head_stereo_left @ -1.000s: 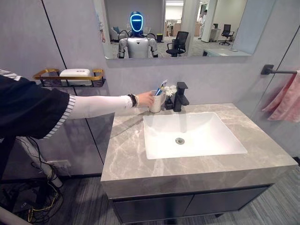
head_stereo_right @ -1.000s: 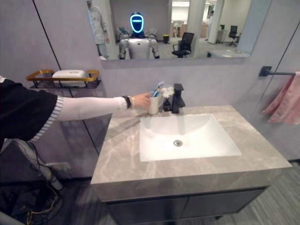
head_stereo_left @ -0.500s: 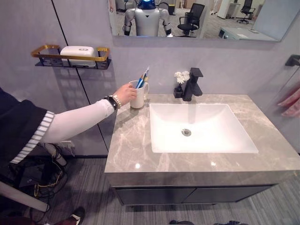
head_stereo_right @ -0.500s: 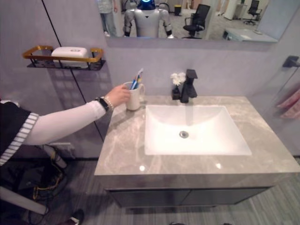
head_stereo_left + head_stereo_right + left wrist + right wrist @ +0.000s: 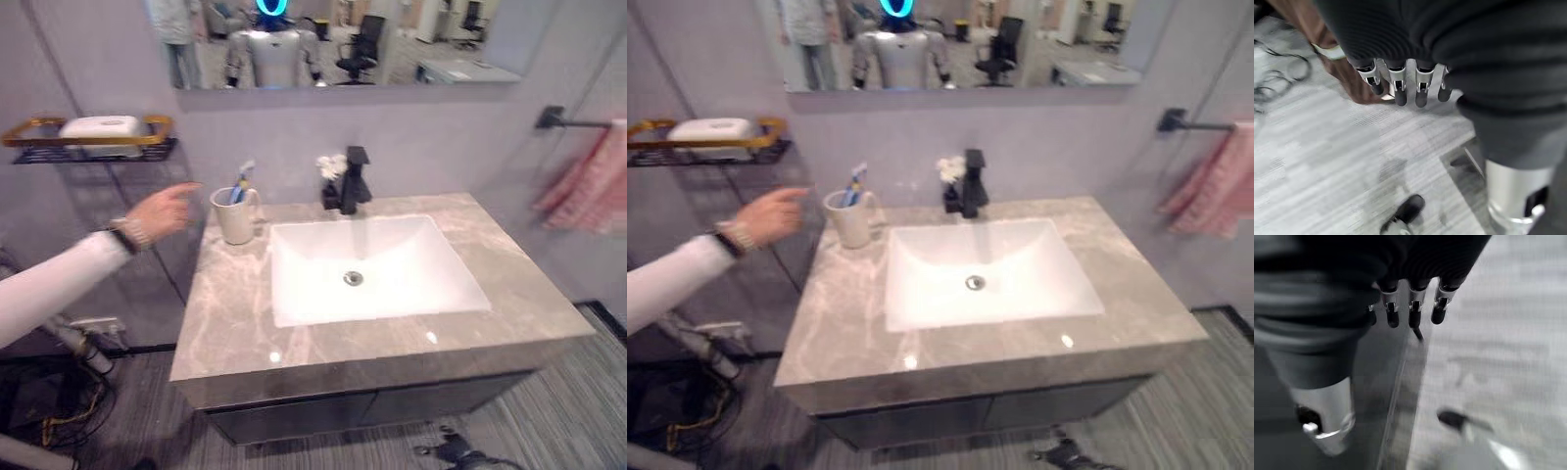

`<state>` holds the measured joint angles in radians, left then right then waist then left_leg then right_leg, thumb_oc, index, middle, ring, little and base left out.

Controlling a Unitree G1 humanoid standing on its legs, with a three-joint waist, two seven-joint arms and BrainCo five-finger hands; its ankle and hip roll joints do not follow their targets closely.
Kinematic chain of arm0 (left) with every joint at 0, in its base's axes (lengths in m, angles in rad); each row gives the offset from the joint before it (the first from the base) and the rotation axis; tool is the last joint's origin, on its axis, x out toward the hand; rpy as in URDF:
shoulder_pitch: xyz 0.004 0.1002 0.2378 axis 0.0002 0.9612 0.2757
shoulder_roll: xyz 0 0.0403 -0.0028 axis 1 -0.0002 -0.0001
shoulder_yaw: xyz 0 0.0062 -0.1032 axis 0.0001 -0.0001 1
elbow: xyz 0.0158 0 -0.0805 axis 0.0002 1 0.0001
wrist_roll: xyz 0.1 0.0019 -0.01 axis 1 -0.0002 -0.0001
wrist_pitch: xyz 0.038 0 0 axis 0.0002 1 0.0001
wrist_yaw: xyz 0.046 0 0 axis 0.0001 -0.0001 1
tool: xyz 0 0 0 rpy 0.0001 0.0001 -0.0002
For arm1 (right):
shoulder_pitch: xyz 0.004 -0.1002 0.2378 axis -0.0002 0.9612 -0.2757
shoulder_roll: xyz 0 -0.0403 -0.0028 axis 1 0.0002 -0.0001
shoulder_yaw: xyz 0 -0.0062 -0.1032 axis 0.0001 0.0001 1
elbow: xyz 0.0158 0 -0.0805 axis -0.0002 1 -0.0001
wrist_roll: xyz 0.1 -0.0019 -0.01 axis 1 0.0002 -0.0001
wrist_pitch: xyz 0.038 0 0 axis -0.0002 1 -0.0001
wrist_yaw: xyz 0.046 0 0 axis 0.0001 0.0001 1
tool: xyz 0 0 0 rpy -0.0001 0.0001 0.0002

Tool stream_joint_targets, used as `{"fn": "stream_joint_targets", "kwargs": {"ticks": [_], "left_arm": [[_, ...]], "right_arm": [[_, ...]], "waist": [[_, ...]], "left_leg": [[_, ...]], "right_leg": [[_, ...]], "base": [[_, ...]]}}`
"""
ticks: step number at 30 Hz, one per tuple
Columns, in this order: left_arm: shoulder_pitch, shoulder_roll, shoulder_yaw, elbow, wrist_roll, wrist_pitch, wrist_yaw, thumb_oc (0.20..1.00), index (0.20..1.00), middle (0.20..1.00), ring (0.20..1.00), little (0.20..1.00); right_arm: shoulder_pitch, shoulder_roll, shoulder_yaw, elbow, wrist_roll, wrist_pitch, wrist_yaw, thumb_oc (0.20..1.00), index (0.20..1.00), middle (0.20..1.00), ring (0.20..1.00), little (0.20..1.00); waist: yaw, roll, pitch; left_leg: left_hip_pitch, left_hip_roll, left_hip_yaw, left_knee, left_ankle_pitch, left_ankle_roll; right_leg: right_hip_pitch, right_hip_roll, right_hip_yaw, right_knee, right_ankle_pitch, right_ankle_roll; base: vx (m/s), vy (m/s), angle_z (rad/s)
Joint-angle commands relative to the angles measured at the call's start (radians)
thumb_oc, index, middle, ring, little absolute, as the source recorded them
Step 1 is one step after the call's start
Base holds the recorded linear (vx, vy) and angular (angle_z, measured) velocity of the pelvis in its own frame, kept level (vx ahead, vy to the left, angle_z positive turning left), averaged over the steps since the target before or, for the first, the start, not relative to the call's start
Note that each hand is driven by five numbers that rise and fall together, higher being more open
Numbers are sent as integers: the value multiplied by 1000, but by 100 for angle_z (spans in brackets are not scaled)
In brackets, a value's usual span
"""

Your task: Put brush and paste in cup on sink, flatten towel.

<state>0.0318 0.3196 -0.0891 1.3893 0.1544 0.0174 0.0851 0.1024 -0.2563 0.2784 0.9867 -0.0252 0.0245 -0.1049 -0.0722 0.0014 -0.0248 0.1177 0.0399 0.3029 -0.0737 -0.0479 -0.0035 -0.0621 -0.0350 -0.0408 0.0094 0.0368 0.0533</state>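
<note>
Cup: a white mug [image 5: 236,215] stands upright on the far left corner of the marble desk [image 5: 235,313], just left of the basin [image 5: 372,269], handy to the tap.
Brush and paste: a toothbrush [image 5: 242,182] and what looks like a tube beside it stand leaning in the mug; by the look of it that part of the task is done.
Person: a person's hand [image 5: 162,211] in a white sleeve is just left of the mug, apart from it, fingers loosely spread, holding nothing.
Towel: a pink towel [image 5: 586,186] hangs bunched from the dark wall bar [image 5: 566,121] at far right, well apart from the mug; I judge it not yet flattened.
Tap: a black faucet [image 5: 355,182] stands behind the basin, with a small white flower pot [image 5: 329,176] just left of it.
Left hand: the left hand [image 5: 1400,83] hangs down over the floor, fingers straight and slightly apart, empty.
Right hand: the right hand [image 5: 1410,306] likewise hangs low, fingers straight and side by side, empty.
Shelf: a gold-railed wall shelf [image 5: 88,147] at far left carries a white box.
</note>
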Motion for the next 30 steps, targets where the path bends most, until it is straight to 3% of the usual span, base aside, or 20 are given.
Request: {"fn": "stream_joint_targets", "kwargs": {"ticks": [1, 5, 9, 12, 16, 17, 18, 21, 25, 30], "left_arm": [[-33, 36, 39, 50, -48, -5, 39, 1000, 1000, 1000, 1000, 1000], [-25, 45, 127, 21, -219, -26, 38, 1000, 1000, 1000, 1000, 1000], [-17, 52, 165, 22, -279, -32, 44, 1000, 1000, 1000, 1000, 1000], [-1, 88, 229, 5, -325, -45, 33, 1000, 1000, 1000, 1000, 1000], [10, 124, 289, 3, -372, -56, 28, 1000, 1000, 1000, 1000, 1000], [52, -83, 187, -41, -372, -143, 144, 1000, 1000, 1000, 1000, 1000], [49, -92, 176, -56, -374, -105, 128, 1000, 1000, 1000, 1000, 1000], [122, -118, 151, -142, -432, -137, 116, 1000, 1000, 1000, 1000, 1000], [177, -101, 128, -227, -411, -152, 92, 1000, 1000, 1000, 1000, 1000], [295, -57, 117, -478, -398, -197, 55, 1000, 1000, 1000, 1000, 1000]], "right_arm": [[-65, -17, 13, -1, -38, -18, -18, 1000, 1000, 1000, 1000, 1000], [-52, 10, 24, -20, -29, -24, -15, 1000, 1000, 1000, 1000, 1000], [-42, 31, 21, -37, 32, -42, -15, 1000, 1000, 1000, 1000, 1000], [24, -39, -6, -195, 37, -52, 20, 1000, 1000, 1000, 1000, 1000], [74, -70, -18, -266, 16, -57, 39, 1000, 1000, 1000, 1000, 1000], [89, -20, 9, -257, 7, -66, 3, 1000, 1000, 1000, 1000, 1000], [75, -30, 4, -252, 13, -70, -1, 1000, 1000, 1000, 1000, 1000], [88, -56, -19, -260, 44, -80, -15, 1000, 1000, 1000, 1000, 1000], [109, -107, -47, -269, 60, -86, 10, 1000, 1000, 1000, 1000, 1000], [104, -124, -80, -157, 65, -96, 22, 1000, 1000, 1000, 1000, 1000]], "waist": [[-9, -15, 6], [-2, -6, 12], [-1, 0, 13], [-7, 0, 14], [-8, -3, 13], [-5, -12, 19], [0, -17, 22], [24, -26, 35], [36, -32, 40], [56, -37, 47]], "left_leg": [[-40, -43, -67, -14, 46, -4], [-49, -36, -78, -14, 52, -14], [-49, -35, -86, -14, 56, -20], [-52, -32, -90, -14, 59, -29], [-51, -31, -94, -14, 57, -34], [-51, -31, -98, -14, 56, -31], [-54, -31, -102, -14, 58, -30], [-66, -32, -127, -14, 67, -27], [-70, -37, -145, -14, 68, -23], [-79, -50, -178, -14, 65, -15]], "right_leg": [[21, -7, 9, -12, 28, 34], [27, -5, -4, -21, 21, 27], [37, -5, -12, -28, 17, 23], [44, 0, -18, -37, 14, 20], [53, 0, -24, -44, 10, 19], [57, -1, -27, -44, 10, 16], [55, -1, -30, -46, 10, 16], [53, -7, -54, -44, 9, 17], [60, -13, -76, -44, 7, 21], [66, -31, -114, -43, 13, 30]], "base": [[14, -37, -21], [22, -46, -1], [25, -25, 11], [17, -25, 20], [7, -17, 3], [0, -51, 6], [-31, -66, 10], [-35, -37, 10], [-2, -7, 31], [4, 30, 21]]}}
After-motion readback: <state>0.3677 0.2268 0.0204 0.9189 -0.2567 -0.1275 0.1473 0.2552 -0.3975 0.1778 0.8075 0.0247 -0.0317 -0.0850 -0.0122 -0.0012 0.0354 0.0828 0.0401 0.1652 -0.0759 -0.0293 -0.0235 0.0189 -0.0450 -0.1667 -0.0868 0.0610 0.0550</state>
